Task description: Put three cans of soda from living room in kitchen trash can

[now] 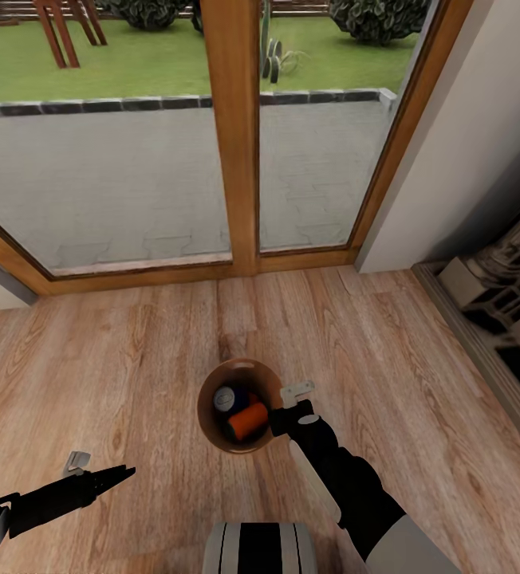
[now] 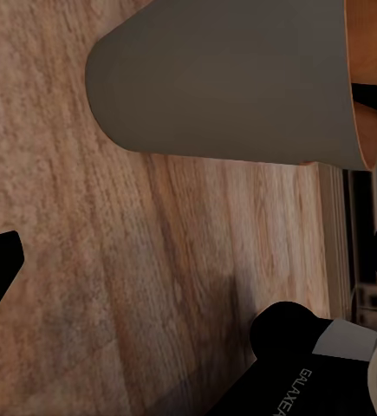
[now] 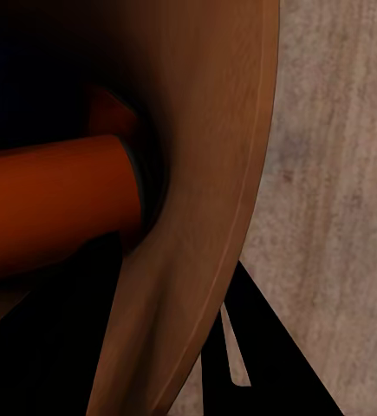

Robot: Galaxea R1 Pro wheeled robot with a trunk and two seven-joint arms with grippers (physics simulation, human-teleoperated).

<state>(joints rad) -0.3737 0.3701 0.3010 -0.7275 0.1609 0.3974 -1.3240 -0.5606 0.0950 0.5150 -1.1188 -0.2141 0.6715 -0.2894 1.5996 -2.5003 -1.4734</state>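
Observation:
The trash can (image 1: 240, 368) stands upright on the wood floor just ahead of me, brown inside, with a grey outer wall (image 2: 231, 78). Inside it lie an orange soda can (image 1: 249, 420) and a dark blue can with a silver top (image 1: 228, 399). In the right wrist view the orange can (image 3: 49, 217) lies against the brown inner wall (image 3: 205, 173), with a second orange shape (image 3: 110, 113) behind it. My right gripper (image 1: 288, 405) hangs open at the bin's right rim, holding nothing. My left gripper (image 1: 100, 466) is open and low over the floor, left of the bin.
Wood-framed glass doors (image 1: 232, 135) stand close behind the bin, with patio and lawn beyond. An off-white wall (image 1: 467, 143) and a dark opening with pale machinery (image 1: 507, 295) run along the right. My own base (image 1: 260, 550) sits just below the bin.

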